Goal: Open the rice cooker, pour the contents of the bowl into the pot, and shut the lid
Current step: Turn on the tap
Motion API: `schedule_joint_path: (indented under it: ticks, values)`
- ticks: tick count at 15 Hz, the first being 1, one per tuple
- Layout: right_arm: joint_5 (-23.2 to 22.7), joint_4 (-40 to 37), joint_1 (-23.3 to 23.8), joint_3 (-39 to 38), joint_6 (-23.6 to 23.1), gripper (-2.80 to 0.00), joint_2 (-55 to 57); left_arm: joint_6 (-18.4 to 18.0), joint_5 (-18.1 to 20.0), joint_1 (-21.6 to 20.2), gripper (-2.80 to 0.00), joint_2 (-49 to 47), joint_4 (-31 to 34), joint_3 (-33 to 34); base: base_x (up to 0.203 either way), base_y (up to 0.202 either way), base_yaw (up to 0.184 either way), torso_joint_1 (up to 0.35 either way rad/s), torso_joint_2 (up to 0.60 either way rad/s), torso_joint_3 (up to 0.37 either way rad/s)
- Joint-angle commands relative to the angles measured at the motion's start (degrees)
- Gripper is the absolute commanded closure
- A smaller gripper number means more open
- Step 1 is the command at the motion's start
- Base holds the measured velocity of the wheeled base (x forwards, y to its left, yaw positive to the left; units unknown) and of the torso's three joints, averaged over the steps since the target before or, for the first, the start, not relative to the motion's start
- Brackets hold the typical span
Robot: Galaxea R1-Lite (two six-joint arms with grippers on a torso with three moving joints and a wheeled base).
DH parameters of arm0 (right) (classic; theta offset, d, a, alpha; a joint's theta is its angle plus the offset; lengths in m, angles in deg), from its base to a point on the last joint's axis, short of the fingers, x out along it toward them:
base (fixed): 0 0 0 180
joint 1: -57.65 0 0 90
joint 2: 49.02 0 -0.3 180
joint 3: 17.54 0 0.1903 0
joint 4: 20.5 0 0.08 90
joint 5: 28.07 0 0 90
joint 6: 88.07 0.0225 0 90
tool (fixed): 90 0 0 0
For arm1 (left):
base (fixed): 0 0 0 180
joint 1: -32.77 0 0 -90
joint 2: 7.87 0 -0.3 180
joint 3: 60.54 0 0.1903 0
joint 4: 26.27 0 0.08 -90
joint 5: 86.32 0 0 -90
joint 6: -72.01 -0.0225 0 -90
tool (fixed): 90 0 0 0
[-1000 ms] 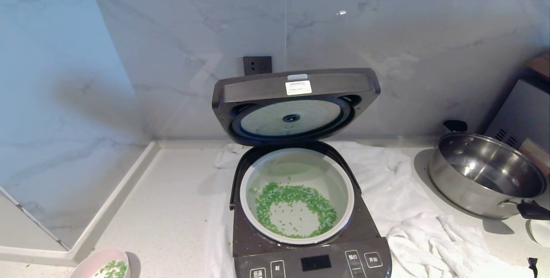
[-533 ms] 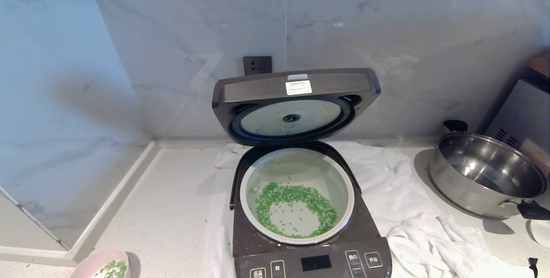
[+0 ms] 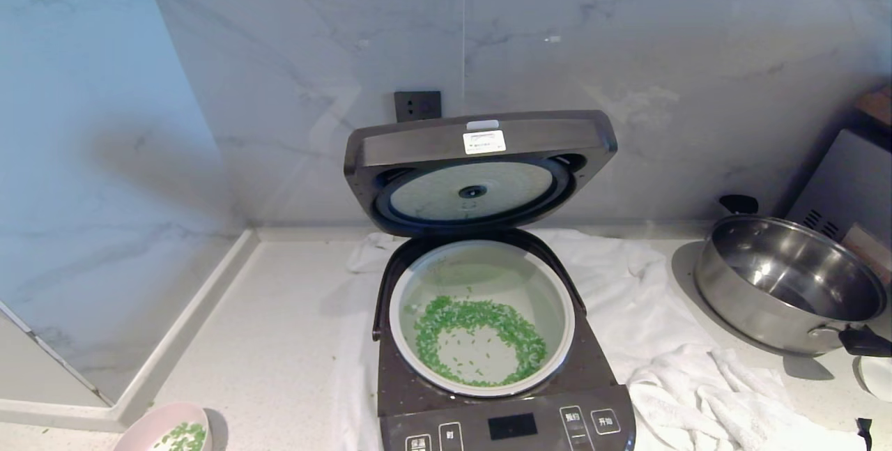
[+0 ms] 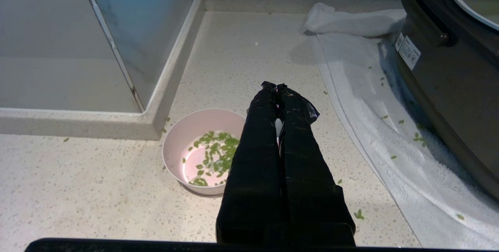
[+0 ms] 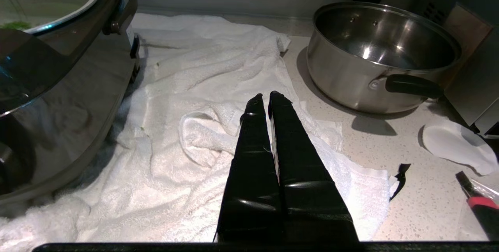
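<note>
The rice cooker (image 3: 502, 409) stands in the middle of the counter with its lid (image 3: 418, 148) raised, white disc facing forward. Inside, the white pot (image 3: 481, 273) holds a ring of green contents (image 3: 446, 318). The pale pink bowl (image 3: 150, 423) sits upright on the counter at the front left, with some green bits (image 4: 212, 152) left in it. My left gripper (image 4: 276, 87) is shut and empty above the counter, just beside the bowl (image 4: 187, 127). My right gripper (image 5: 264, 95) is shut and empty over the white towel, to the right of the cooker (image 5: 58, 100). Neither gripper shows in the head view.
A steel pot (image 3: 787, 284) with black handles stands at the right. A rumpled white towel (image 3: 669, 381) lies under and around the cooker. A raised ledge (image 3: 188, 325) bounds the counter on the left. Loose green bits (image 4: 358, 214) dot the counter. A red-and-black tool (image 5: 479, 205) lies at the far right.
</note>
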Motion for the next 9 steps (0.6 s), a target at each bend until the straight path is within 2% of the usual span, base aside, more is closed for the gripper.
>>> schedule_joint_path:
  ticks: [1,9]
  values:
    - [-0.2,-0.1,0.0,0.0,-0.5,0.0,0.0,0.0,0.0,0.0,0.0,0.0,0.0,0.0,0.0,0.0,0.0,0.0,0.0,0.0]
    - [-0.2,-0.2,-0.1,0.1,1.3,0.0,0.0,0.0,0.0,0.1,0.0,0.0,0.0,0.0,0.0,0.0,0.0,0.0,0.0,0.0]
